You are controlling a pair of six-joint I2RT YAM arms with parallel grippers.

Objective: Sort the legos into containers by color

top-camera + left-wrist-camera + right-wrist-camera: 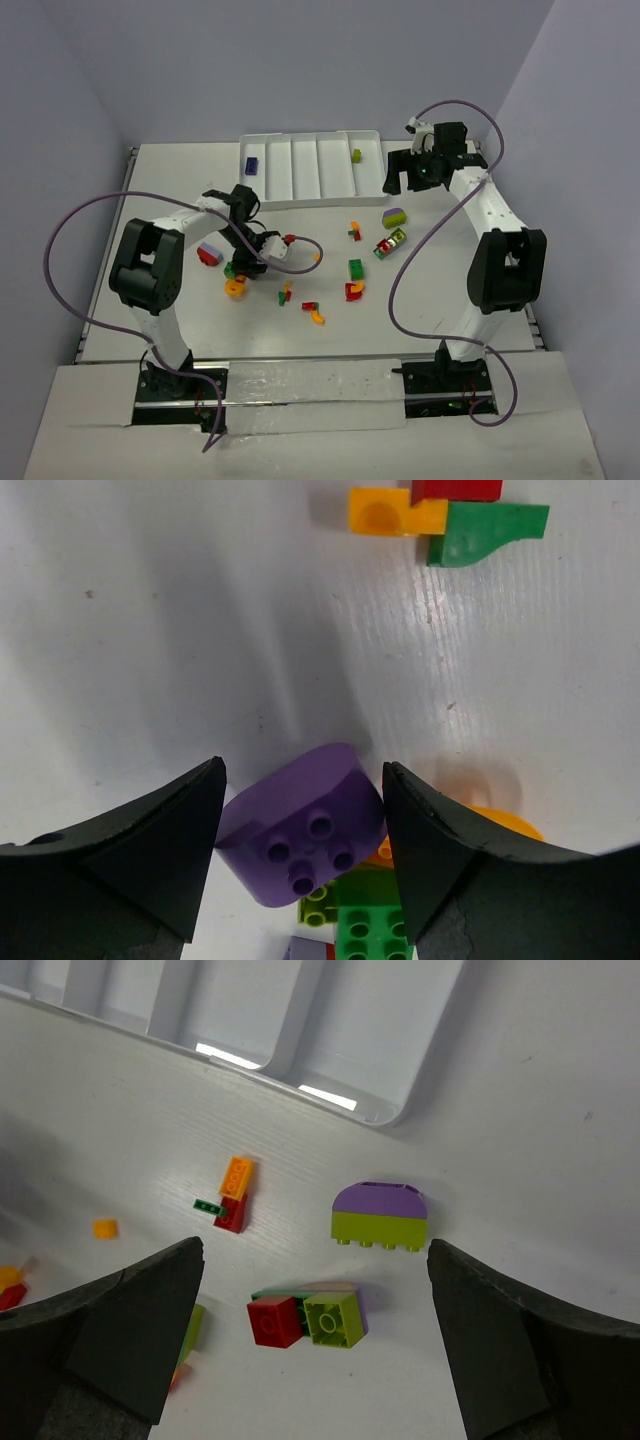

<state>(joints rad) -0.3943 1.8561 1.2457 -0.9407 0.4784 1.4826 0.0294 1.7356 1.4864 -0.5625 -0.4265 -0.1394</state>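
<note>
1. Pale bluish-grey walls (300, 60) close in the table on three sides.
2. The white tabletop (180, 180), faintly streaked and scuffed, lies beneath the left fingers (130, 870).
3. Soft, blurred shadows (300, 680) fall just ahead of those fingers under even light.
4. A glossy strip (310, 385) crosses the near ledge, well behind them.

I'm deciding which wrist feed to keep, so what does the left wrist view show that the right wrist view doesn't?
Only the left wrist view: the left hand holding a purple rounded brick, with a yellow, red and green cluster ahead. Only the right wrist view: the open right hand, a corner of the white tray, a purple-on-lime stack and a red-and-lime pair. Both: the white table and black fingers at the bottom edge.
</note>
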